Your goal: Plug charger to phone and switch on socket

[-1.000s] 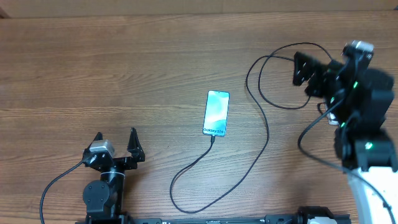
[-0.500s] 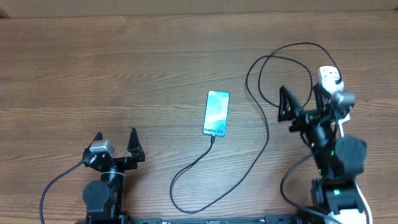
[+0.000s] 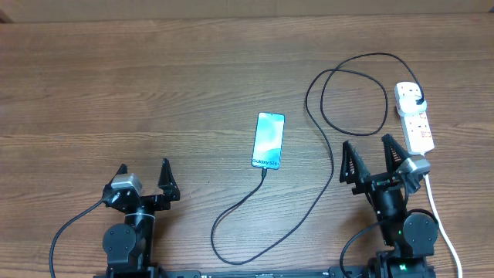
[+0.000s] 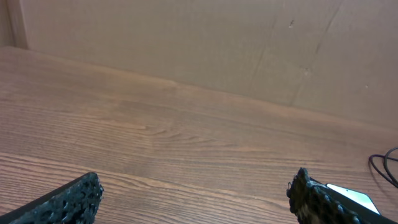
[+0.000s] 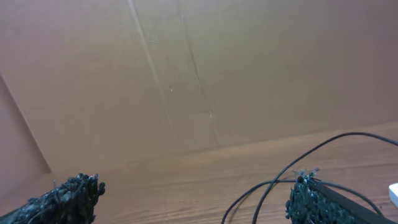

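The phone (image 3: pixel 268 140) lies face up mid-table, teal screen showing; its corner shows in the left wrist view (image 4: pixel 351 196). The thin black charger cable (image 3: pixel 324 181) runs from the phone's near end, loops along the table and up to its black plug (image 3: pixel 415 96), seated in the far end of the white socket strip (image 3: pixel 415 124) at the right. The cable also shows in the right wrist view (image 5: pixel 323 152). My left gripper (image 3: pixel 143 179) is open and empty at the front left. My right gripper (image 3: pixel 372 164) is open and empty at the front right, just below the strip.
The strip's white cord (image 3: pixel 440 220) runs toward the front right edge beside my right arm. A brown cardboard wall (image 5: pixel 205 68) stands behind the wooden table (image 3: pixel 154 93).
My right arm has drawn back from the socket strip toward the front edge and lowered, jaws open. The strip and plug are now uncovered. The left arm has not moved.
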